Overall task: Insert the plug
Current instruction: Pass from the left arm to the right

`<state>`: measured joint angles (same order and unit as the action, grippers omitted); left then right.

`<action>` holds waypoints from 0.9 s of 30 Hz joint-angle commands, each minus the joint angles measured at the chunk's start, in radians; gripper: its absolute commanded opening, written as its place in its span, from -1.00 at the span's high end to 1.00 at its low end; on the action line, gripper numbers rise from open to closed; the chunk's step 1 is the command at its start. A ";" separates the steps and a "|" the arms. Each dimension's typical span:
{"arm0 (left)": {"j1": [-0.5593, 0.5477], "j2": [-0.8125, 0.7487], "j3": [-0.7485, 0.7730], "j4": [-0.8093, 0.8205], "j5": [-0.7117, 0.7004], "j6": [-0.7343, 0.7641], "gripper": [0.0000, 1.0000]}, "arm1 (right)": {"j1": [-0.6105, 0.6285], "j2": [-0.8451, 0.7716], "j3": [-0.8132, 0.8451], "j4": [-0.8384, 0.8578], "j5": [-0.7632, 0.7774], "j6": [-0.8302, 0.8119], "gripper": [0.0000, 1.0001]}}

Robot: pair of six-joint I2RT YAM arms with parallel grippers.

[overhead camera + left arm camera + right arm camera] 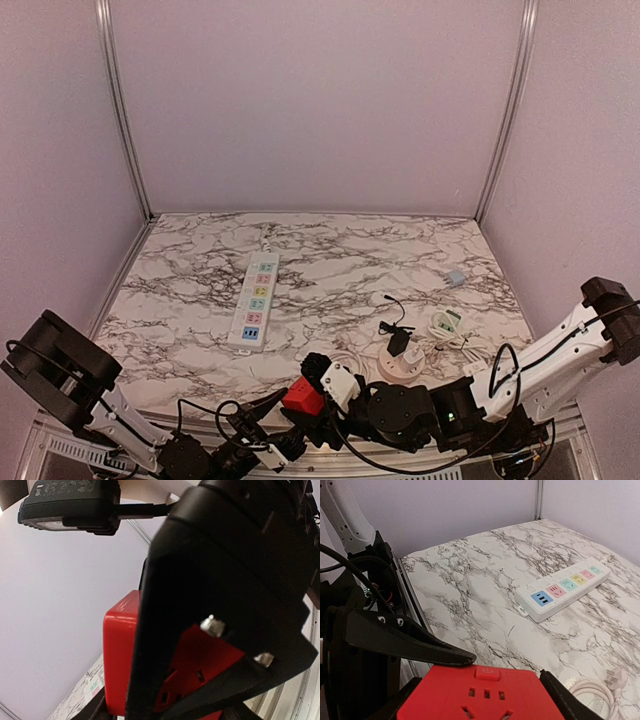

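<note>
Jaws of the left end effector (298,408) clamp the red socket cube (301,395); right end effector (477,701) flanks it, grip uncertain.

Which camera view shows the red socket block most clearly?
The right wrist view: the red socket block lies close at the bottom, its face with slots and button toward the camera. The left wrist view shows one side and some slots, the rest hidden. The top external view shows only a small red patch.

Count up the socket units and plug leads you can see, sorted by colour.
Red socket block: 1
White power strip: 1
White plug leads: 2
Black plug lead: 1
Pinkish-white round socket unit: 1
White-and-green socket unit: 1
Total: 7
</note>
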<state>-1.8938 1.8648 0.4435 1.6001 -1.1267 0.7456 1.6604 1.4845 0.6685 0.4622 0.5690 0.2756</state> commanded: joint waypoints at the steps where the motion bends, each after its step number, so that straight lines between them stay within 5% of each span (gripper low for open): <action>1: -0.012 -0.002 0.013 0.175 -0.002 0.018 0.12 | -0.005 -0.022 -0.014 0.029 0.029 -0.004 -0.42; 27: -0.009 -0.186 -0.137 0.175 0.063 -0.092 0.05 | -0.006 -0.051 0.006 0.001 0.010 0.007 -0.21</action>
<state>-1.8927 1.7172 0.3370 1.5951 -1.0355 0.6914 1.6604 1.4288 0.6556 0.5381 0.5476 0.3176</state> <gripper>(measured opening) 0.605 0.659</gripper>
